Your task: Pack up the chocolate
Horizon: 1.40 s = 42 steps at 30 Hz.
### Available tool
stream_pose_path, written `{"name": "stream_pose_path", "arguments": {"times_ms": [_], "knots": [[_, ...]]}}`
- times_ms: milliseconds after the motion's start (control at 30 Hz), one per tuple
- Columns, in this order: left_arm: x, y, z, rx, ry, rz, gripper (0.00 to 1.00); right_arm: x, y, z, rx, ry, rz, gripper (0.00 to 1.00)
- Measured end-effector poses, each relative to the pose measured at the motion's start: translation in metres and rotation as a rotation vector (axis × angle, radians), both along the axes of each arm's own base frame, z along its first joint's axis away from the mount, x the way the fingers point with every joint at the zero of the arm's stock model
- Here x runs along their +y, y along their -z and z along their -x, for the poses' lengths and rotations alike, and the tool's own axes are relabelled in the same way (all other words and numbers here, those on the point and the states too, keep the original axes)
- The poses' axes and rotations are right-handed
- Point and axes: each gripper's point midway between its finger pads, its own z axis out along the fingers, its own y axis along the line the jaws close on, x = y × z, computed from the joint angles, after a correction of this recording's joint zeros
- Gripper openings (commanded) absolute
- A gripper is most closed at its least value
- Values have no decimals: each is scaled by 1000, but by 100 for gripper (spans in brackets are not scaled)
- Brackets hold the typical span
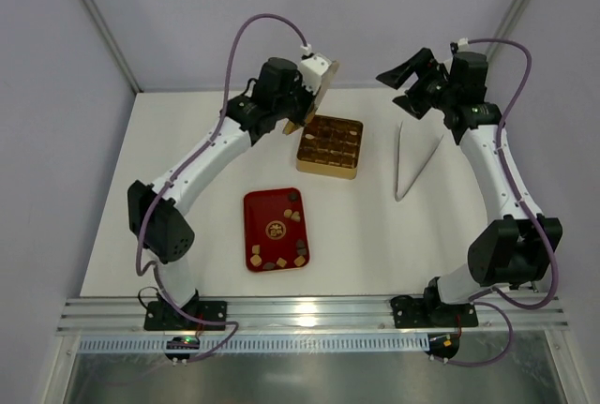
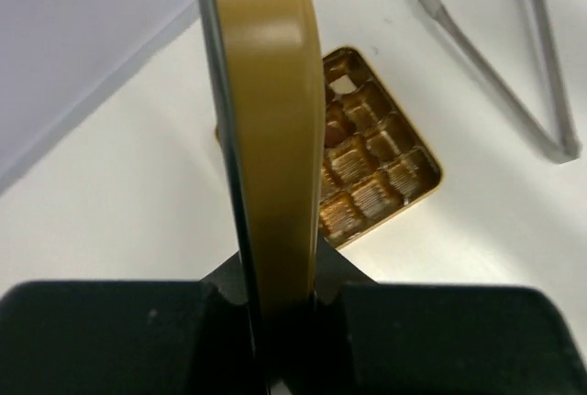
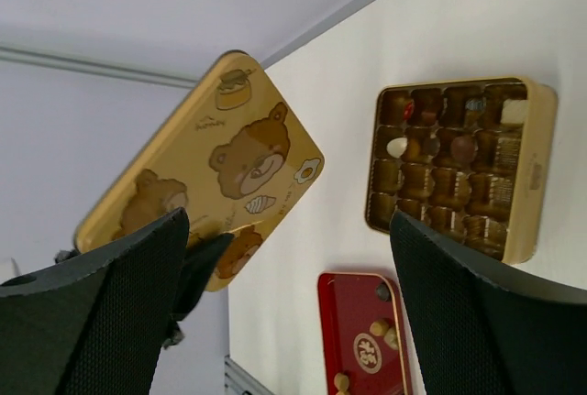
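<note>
Chocolate [image 1: 298,248]: loose dark and tan pieces on the red tray [image 1: 251,226], near-centre tabletop; a few more sit in the gold tin [image 1: 328,173] towards the far edge. Lid [image 2: 271,138]: on edge, pinched by the left gripper [image 2: 280,299], arm stretched to the tin's far-left corner. Right gripper [image 1: 410,85]: jaws wide, empty, raised over the far right. Tongs [image 1: 398,165]: flat, right of the tin.

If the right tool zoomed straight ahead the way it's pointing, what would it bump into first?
The right tool would probably meet the bare white table in the gap between the bear lid and the gold tin. Depth is unclear, so it might graze the lid instead.
</note>
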Motion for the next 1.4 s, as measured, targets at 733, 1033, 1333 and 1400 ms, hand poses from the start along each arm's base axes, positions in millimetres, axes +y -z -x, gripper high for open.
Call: {"name": "stream_pose_path", "arguments": {"times_ms": [733, 1033, 1333, 1400], "knots": [[-45, 90, -36, 1048, 122, 810, 0, 0, 123, -4, 165, -43, 177, 89], [-48, 78, -61, 1128, 223, 1011, 0, 12, 159, -10, 227, -74, 189, 88], [-45, 110, -68, 1234, 207, 1037, 1, 13, 179, -17, 256, -68, 204, 88], [-46, 114, -67, 1244, 210, 1033, 1, 13, 184, -19, 260, -66, 206, 88]]}}
